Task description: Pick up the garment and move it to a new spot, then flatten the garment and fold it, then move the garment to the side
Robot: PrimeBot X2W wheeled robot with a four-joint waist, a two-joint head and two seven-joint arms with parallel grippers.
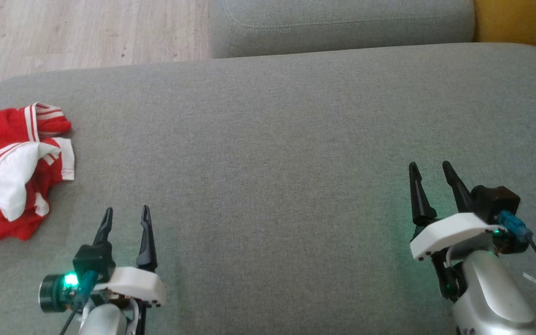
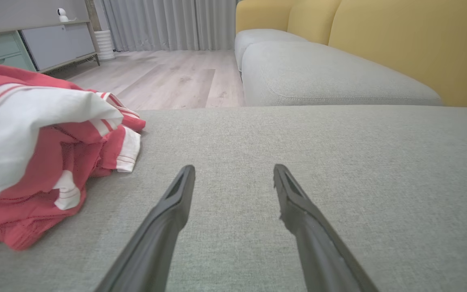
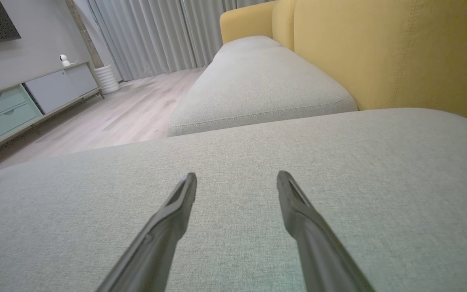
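Pickup is beginning: garment (image 1: 12, 167) is lying at nine o'clock, left gripper (image 1: 127, 209) and right gripper (image 1: 429, 164) hovering spread; left should reach there.

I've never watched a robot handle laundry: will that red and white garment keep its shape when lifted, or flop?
Probably flop: the garment lies crumpled in soft folds, so it should hang from wherever it is pinched. Likely light, since the cloth looks thin. It seems unlikely to slide far on the woven grey cushion.

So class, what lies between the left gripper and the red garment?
Only bare grey cushion separates the left gripper from the garment, per the head view.
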